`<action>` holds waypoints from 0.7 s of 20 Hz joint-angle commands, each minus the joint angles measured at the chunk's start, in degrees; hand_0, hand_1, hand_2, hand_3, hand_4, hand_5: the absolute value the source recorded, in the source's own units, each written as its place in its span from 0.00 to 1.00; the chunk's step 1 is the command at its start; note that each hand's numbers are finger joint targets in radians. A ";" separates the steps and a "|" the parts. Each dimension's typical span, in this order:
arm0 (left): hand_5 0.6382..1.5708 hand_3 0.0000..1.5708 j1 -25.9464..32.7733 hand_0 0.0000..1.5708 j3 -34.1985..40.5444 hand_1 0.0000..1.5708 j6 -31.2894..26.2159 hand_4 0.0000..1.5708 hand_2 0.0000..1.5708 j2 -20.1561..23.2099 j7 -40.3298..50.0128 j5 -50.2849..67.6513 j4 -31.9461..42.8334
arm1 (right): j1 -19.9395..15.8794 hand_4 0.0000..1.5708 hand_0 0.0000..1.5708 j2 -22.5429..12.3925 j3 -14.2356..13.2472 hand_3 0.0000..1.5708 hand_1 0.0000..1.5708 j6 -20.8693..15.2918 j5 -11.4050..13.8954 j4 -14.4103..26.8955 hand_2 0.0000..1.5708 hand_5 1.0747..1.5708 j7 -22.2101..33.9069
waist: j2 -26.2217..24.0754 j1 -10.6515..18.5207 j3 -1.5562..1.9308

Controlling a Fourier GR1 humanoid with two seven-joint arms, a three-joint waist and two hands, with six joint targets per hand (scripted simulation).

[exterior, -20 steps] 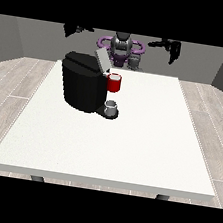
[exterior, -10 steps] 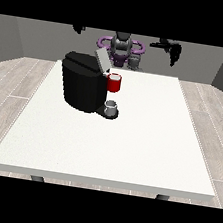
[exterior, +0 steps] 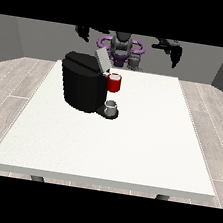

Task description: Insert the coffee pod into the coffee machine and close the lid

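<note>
Grey walls and plank floor surround the white table; either robot hand's finger state cannot be told.

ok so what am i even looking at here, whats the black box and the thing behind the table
One camera stands across the white table and faces a humanoid robot, small at the top. Its two black hands are raised off the table: one at the view's left, one at the view's right. Neither holds anything. The black box is a coffee machine with its grey lid tilted up. A red part sits at its front, and a small grey cup stands below on its base. Another small grey shape shows behind the table's far edge; I cannot tell what it is.
</note>
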 commanded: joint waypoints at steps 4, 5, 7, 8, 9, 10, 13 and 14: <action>1.00 0.00 1.31 0.00 -2.35 0.00 3.22 0.00 0.00 -0.46 -1.02 0.19 -6.94 | -6.80 0.00 0.00 -2.16 -4.68 0.00 0.00 3.63 -3.58 6.37 0.00 1.00 -1.68 | 7.12 -0.82 0.00; 1.00 0.00 6.25 0.00 -7.40 0.00 4.12 0.00 0.00 -0.92 3.52 2.76 -10.22 | -4.12 0.00 0.00 0.30 -2.60 0.00 0.00 0.83 -0.48 8.81 0.00 1.00 -2.56 | 3.55 1.13 0.00; 1.00 0.00 3.72 0.00 -2.60 0.00 1.76 0.00 0.00 1.94 -0.62 2.12 -8.20 | -6.88 0.00 0.00 0.81 -2.82 0.00 0.00 0.66 -0.45 8.94 0.00 1.00 -5.16 | 8.90 -0.30 -0.01; 1.00 0.00 -0.25 0.00 -2.63 0.00 3.36 0.00 0.00 1.21 5.25 3.15 -9.98 | -11.39 0.00 0.00 -3.62 -6.70 0.00 0.00 3.73 -3.64 10.82 0.00 1.00 -1.53 | 8.83 0.19 0.00; 1.00 0.00 4.97 0.00 -4.22 0.00 2.19 0.00 0.00 1.62 3.25 2.65 -11.64 | -8.87 0.00 0.00 -0.51 -3.49 0.00 0.00 1.99 -0.46 11.81 0.00 1.00 -4.61 | 7.74 -0.07 -0.01; 1.00 0.00 5.31 0.00 -5.23 0.00 2.09 0.00 0.00 0.37 2.19 2.54 -12.45 | -10.33 0.00 0.00 0.19 -3.92 0.00 0.00 0.30 0.07 13.47 0.00 1.00 -5.44 | 8.80 1.53 0.00; 1.00 0.00 4.71 0.00 -2.74 0.00 2.80 0.00 0.00 4.04 6.18 5.26 -13.87 | -10.03 0.00 0.00 -0.24 -3.31 0.00 0.00 3.02 -0.72 13.26 0.00 1.00 -3.54 | 7.25 -1.67 -0.01; 1.00 0.00 7.50 0.00 -4.78 0.00 4.77 0.00 0.00 0.88 0.19 2.66 -12.00 | -10.83 0.00 0.00 1.60 -1.23 0.00 0.00 0.58 1.39 12.51 0.00 1.00 -2.38 | 8.01 -1.74 -0.02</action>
